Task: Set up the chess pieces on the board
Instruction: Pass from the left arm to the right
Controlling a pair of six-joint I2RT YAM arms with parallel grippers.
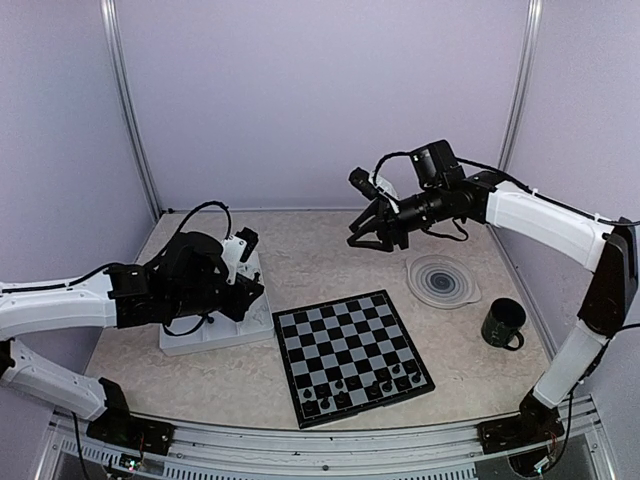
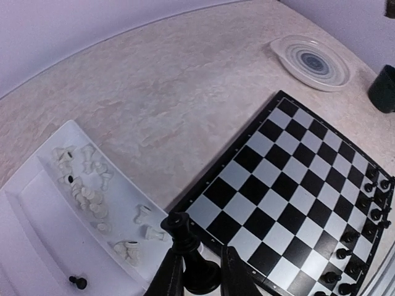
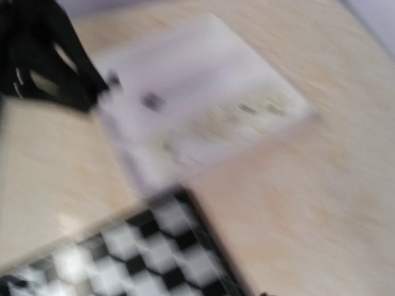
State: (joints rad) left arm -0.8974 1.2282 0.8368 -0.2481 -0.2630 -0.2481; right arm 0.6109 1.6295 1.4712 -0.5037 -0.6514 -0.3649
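While the left pincer (image 2: pixel 202 277) is gripping a black chess piece (image 2: pixel 182 237) over the gap between the white tray (image 2: pixel 37 203) and the board (image 2: pixel 290 185), the right pincer (image 1: pixel 372 238) is hovering above the table (image 1: pixel 300 255) near its far edge, jaws partly spread and empty. The board is lying by the table's near edge, where black pieces (image 1: pixel 370 388) are standing in rows; pale pieces (image 2: pixel 86 194) are lying in the tray.

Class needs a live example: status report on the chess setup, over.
Left end effector shut on black chess piece. Right end effector open, raised clear. White pieces in tray; board path unobstructed.
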